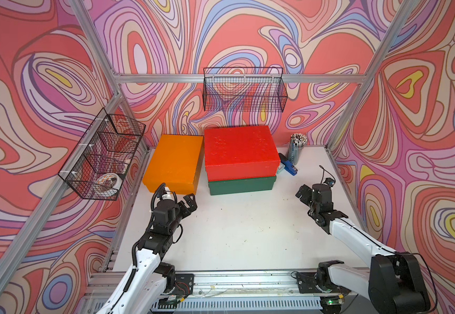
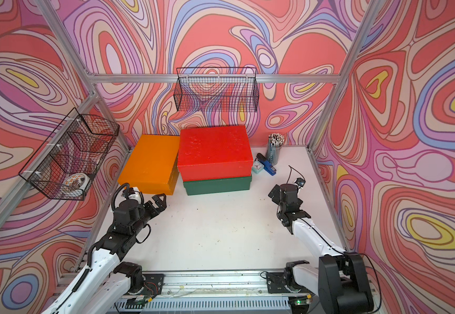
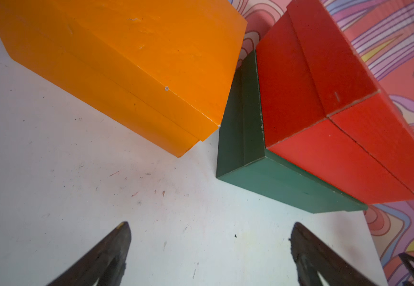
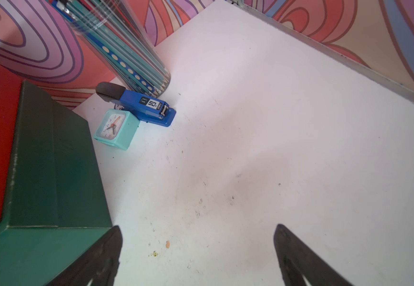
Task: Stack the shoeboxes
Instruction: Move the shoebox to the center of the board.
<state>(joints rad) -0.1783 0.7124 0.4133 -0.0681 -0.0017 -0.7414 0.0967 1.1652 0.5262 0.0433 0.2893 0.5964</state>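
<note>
In both top views the red shoebox [image 1: 240, 148] [image 2: 212, 149] lies on top of the dark green one [image 1: 241, 186] [image 2: 218, 185] at the back of the white table [image 1: 248, 231]. The orange shoebox [image 1: 174, 161] [image 2: 150, 163] lies flat on the table just left of them. My left gripper [image 1: 186, 204] [image 3: 210, 224] hovers open and empty in front of the orange box's near right corner [image 3: 151, 74]. My right gripper [image 1: 302, 191] [image 4: 198, 225] is open and empty over bare table, right of the green box [image 4: 52, 161].
A cup of pencils [image 1: 297, 148], a blue stapler [image 1: 289, 165] and a small teal clock [image 4: 114, 130] stand right of the stack. A wire basket [image 1: 244, 91] hangs on the back wall. Another basket [image 1: 103, 157] on the left wall holds a tape roll [image 1: 108, 183].
</note>
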